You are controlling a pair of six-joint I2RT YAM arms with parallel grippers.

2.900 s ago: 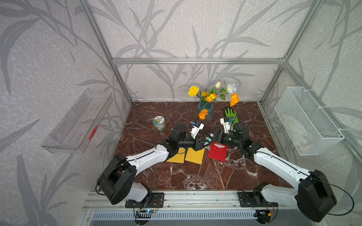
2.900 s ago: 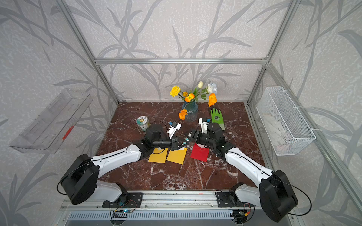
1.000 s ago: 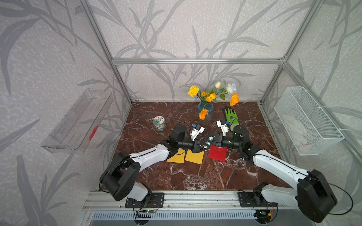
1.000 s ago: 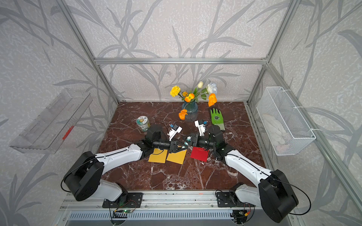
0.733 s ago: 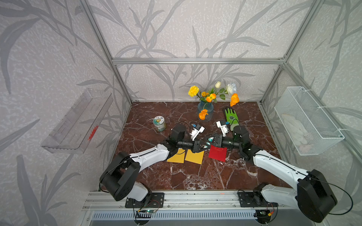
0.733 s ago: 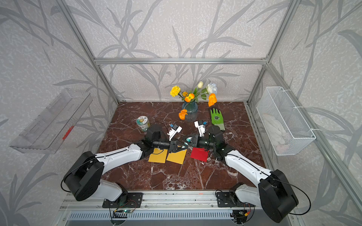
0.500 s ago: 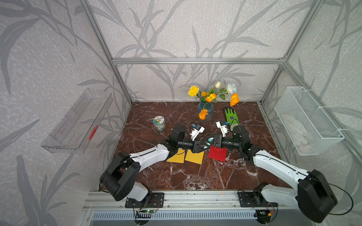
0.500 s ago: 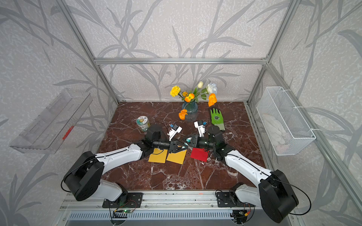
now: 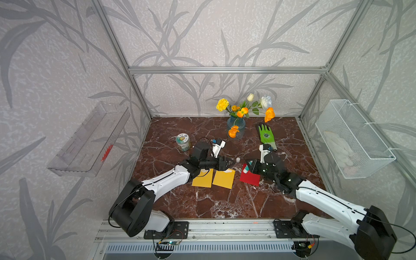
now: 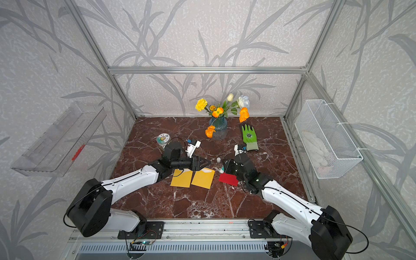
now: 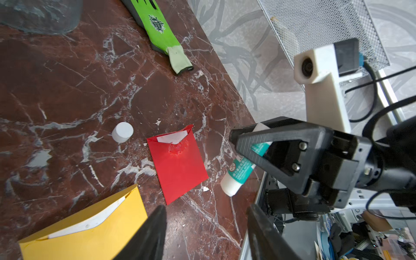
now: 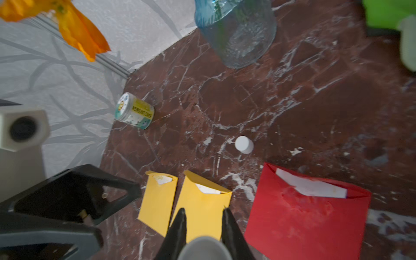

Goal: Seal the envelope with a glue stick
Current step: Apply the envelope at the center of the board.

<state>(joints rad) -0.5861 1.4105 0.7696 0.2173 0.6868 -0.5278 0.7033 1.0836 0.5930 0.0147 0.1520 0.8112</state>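
Observation:
My right gripper (image 9: 249, 167) is shut on the glue stick (image 11: 238, 173), a white tube with a green label, and holds it well above the table at the red envelope's (image 9: 249, 177) edge. In the right wrist view the tube's end (image 12: 204, 247) fills the gap between the fingers. The red envelope (image 11: 177, 162) lies flat with its flap open and white paper showing. A small white cap (image 9: 238, 159) stands on the table between the two grippers. My left gripper (image 9: 230, 162) is open and empty, and it hovers over a yellow envelope (image 9: 224, 178).
Another yellow envelope (image 9: 202, 177) lies beside the first. A blue vase of flowers (image 9: 236, 130), a green glove (image 9: 266, 136) and a small jar (image 9: 183, 141) sit further back. A wire basket (image 9: 351, 139) hangs on the right wall and a clear tray (image 9: 90, 139) on the left.
The two grippers were close together; my left jaws have now opened and the arms have drawn apart. The right gripper has closed on the glue stick and has moved slightly towards the red envelope.

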